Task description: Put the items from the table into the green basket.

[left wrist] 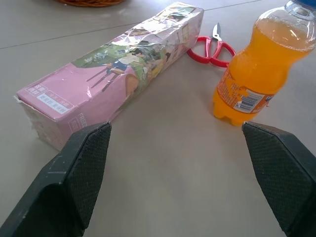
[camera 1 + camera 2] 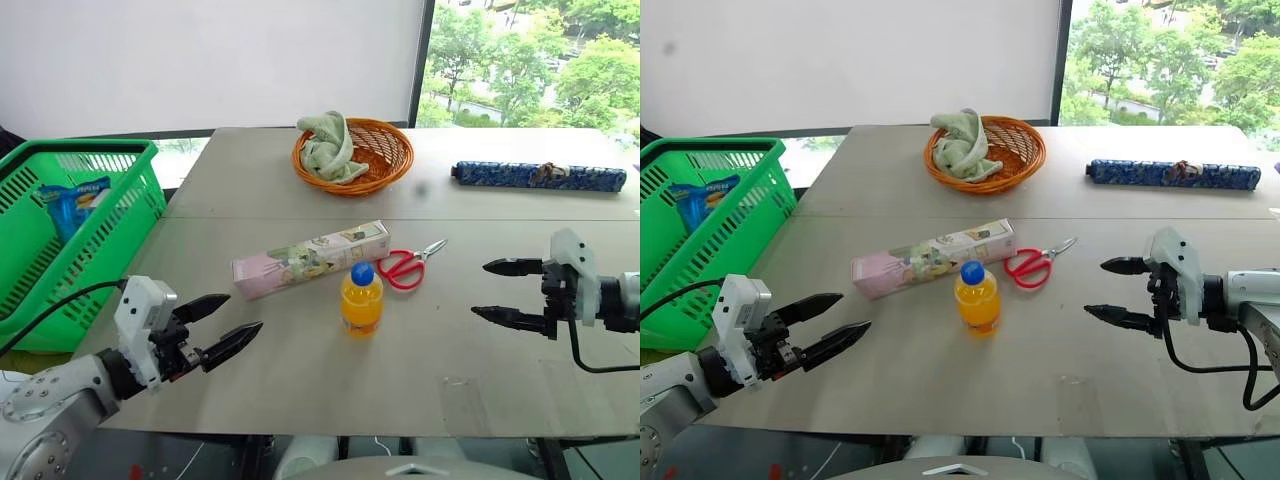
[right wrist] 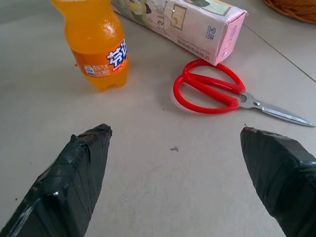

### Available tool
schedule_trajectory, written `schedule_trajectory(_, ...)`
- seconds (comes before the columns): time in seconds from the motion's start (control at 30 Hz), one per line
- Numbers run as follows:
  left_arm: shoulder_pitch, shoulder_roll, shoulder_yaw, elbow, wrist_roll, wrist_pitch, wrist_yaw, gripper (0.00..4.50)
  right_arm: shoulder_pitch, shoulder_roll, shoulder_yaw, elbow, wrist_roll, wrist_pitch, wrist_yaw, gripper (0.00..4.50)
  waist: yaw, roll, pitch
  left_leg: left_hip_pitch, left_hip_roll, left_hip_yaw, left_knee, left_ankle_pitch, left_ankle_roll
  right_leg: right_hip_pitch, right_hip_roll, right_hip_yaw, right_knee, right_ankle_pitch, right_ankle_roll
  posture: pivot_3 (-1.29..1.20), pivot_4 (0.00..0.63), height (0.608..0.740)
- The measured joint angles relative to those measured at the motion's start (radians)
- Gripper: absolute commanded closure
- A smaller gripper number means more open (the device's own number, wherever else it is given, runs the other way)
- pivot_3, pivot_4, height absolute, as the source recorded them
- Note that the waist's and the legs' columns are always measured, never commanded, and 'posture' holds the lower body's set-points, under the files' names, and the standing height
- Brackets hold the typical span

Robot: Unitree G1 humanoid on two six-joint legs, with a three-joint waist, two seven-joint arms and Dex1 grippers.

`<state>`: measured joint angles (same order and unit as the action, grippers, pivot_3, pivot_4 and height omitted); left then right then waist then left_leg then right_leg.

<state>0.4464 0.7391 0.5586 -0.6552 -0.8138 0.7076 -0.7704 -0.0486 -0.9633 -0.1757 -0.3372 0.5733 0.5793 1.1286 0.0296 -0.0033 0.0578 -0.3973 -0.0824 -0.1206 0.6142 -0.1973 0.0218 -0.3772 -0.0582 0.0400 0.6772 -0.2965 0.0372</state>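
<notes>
A long pink-and-green carton (image 2: 311,259) lies flat mid-table. Just in front of it stands an orange drink bottle (image 2: 361,301) with a blue cap, upright. Red-handled scissors (image 2: 408,266) lie to the right of the carton's end. The green basket (image 2: 72,235) stands off the table's left edge, holding a blue packet. My left gripper (image 2: 222,326) hovers open over the near left of the table, pointing at the carton and bottle, holding nothing. My right gripper (image 2: 497,291) is open at the right, pointing left toward the scissors, empty.
An orange wicker basket (image 2: 372,156) with a pale green cloth (image 2: 331,148) sits at the back centre. A long dark blue patterned roll (image 2: 538,176) lies at the back right. The table (image 2: 470,380) has bare surface between my grippers.
</notes>
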Motion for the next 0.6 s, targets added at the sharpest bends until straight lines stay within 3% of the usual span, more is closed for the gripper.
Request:
schedule_trajectory(0.07,-0.015,0.001,-0.007,0.004,0.010,-0.001,0.004,0.09,0.004,0.001,-0.003,0.000,0.000,-0.004,0.000,0.00,0.000,0.000,0.000,0.000,0.000,0.000,0.000,0.000,0.000,0.000,0.000,0.000,0.000,0.000,0.000,-0.02,0.000,0.740)
schedule_trajectory(0.17,-0.216,0.025,-0.078,0.044,0.075,-0.004,0.078,0.09,0.004,0.049,-0.013,-0.002,0.016,-0.035,-0.001,0.00,0.012,-0.001,-0.001,-0.001,0.005,0.002,0.002,0.001,-0.001,0.002,0.000,-0.008,0.001,0.000,0.001,-0.03,0.000,0.740)
schedule_trajectory(0.37,-0.453,0.170,-0.256,0.122,0.176,0.109,0.152,0.09,0.001,0.069,-0.052,-0.051,0.081,-0.039,-0.005,0.00,-0.005,-0.002,0.000,-0.002,0.006,0.007,0.001,0.001,0.000,0.002,0.000,-0.005,0.000,0.003,0.005,-0.06,0.000,0.740)
schedule_trajectory(0.43,-0.591,0.233,-0.386,0.188,0.225,0.147,0.113,0.09,-0.012,0.075,-0.055,-0.081,0.094,-0.037,-0.030,0.00,-0.017,-0.002,0.000,-0.002,0.006,0.007,0.001,0.002,0.001,0.002,0.000,-0.005,0.000,0.004,0.007,-0.07,0.000,0.740)
schedule_trajectory(0.6,-0.860,0.238,-0.667,0.400,0.353,0.147,-0.013,0.09,-0.045,0.079,-0.041,-0.121,0.107,-0.013,-0.070,0.00,-0.024,-0.003,0.000,-0.001,0.006,0.008,0.001,0.002,0.001,0.002,0.002,-0.005,0.000,0.004,0.006,-0.12,0.000,0.740)
